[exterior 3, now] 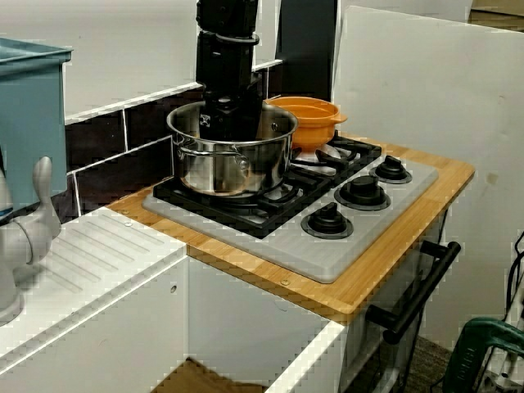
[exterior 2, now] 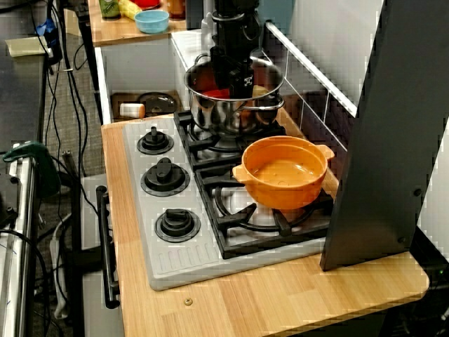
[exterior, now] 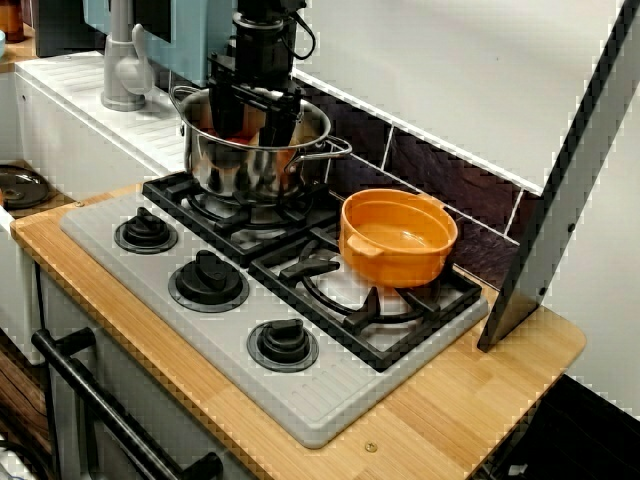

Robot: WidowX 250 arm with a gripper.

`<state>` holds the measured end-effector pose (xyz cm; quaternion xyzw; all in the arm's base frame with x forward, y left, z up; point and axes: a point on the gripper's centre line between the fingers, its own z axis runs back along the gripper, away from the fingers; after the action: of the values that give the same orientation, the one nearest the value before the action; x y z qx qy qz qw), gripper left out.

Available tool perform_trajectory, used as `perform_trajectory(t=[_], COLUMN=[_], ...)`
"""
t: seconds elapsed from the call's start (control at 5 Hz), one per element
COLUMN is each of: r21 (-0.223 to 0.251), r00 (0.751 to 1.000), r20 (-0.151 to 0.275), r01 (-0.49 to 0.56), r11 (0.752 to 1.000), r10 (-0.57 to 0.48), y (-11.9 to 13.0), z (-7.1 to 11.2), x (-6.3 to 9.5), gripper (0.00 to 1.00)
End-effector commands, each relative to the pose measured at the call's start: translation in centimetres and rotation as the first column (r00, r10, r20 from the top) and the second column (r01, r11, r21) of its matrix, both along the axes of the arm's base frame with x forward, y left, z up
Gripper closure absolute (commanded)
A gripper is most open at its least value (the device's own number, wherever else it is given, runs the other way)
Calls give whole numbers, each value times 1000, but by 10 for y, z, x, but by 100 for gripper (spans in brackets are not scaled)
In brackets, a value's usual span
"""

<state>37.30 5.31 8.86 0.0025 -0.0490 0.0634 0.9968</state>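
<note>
While the claw (exterior: 252, 125) is hanging down inside it, the steel pot (exterior: 255, 165) is sitting on the back-left burner of the hob (exterior: 200, 335), upright and square on the black grate.

The pot is looking stiff and thin-walled, with a polished side that is probably slippery. My judgement is that a hold on the rim or on the loop handle (exterior: 335, 150) at its 3 o'clock would be surer than one on the wall. It is likely of modest weight and not fragile, though it could slide on the grate if nudged.

Something red (exterior 2: 214, 93) is showing inside the pot in the view from the bench's end. It is too hidden to name or to judge for softness.

Seen from the front corner, the claw's fingers are standing well apart, spread nearly to the width of their bar, with the tips below the rim. I cannot tell whether they are touching the red thing or the pot's floor, and nothing is showing pinched between them.

An orange pot (exterior: 398, 240) is resting on the neighbouring burner at about 4 o'clock from the steel one, near it but apart. Three black knobs (exterior: 208, 280) are lining the hob's front at 7 o'clock. The wooden bench (exterior: 470, 400) is carrying the hob, and a grey tap (exterior: 122, 70) is standing at 10 o'clock.
</note>
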Motion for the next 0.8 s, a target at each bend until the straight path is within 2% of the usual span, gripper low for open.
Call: perform_trajectory(t=[0.0,0.6], r21=[3,21], r00=[995,992], r20=[100,122], r01=[10,20], r11=[1000,1000], r10=[-10,-22], y=[0,-8], z=[31,27], x=[0,-19], gripper=[0,0])
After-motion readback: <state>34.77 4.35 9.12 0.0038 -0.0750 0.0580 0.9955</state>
